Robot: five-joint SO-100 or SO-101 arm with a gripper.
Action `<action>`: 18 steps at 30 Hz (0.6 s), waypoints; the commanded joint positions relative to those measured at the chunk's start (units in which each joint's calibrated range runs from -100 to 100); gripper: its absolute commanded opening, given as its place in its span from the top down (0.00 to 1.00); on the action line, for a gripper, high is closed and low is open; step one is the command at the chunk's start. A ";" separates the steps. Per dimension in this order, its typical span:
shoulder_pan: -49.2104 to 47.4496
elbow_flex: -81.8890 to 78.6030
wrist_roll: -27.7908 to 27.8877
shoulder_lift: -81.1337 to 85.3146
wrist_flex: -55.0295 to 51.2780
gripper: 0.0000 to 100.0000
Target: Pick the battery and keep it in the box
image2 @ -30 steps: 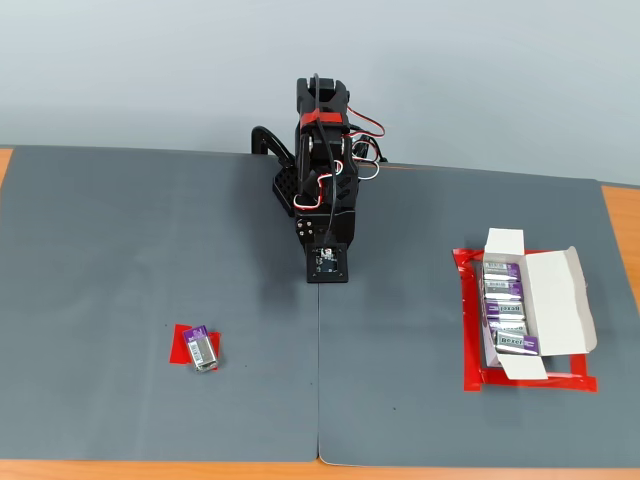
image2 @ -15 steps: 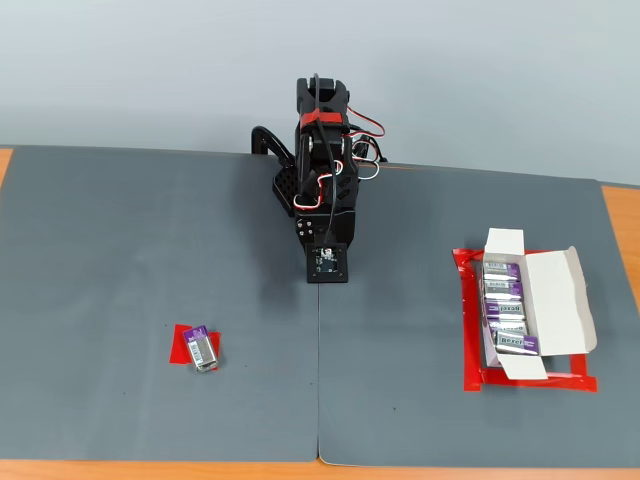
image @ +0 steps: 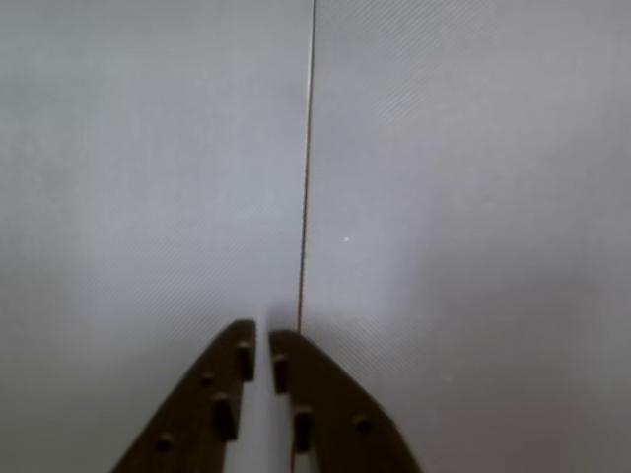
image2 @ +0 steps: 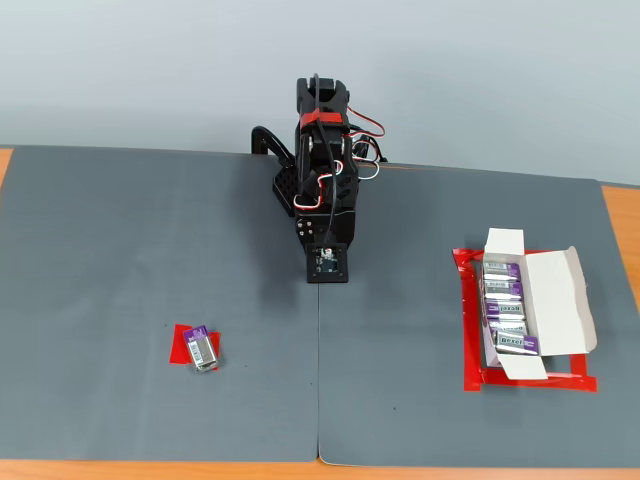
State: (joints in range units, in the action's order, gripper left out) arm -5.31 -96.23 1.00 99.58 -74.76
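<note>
Only the fixed view shows battery and box; the tool is nearly closed, empty.

Six batteries show in the fixed view. Five lie side by side inside the box, the topmost battery nearest its far flap. One loose battery lies well left of the box, on a red tape patch. There is one white box, open, and one red tape frame around it. Two grey mats cover the counter, meeting at one seam left of the box. One robot arm.
</note>
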 commanded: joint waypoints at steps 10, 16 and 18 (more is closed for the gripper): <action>0.49 4.10 0.33 -0.93 0.11 0.98; 0.57 7.08 0.38 -1.53 0.37 0.98; 0.57 9.43 0.38 -3.64 1.84 0.98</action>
State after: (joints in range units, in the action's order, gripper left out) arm -5.31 -92.55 1.00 98.73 -74.59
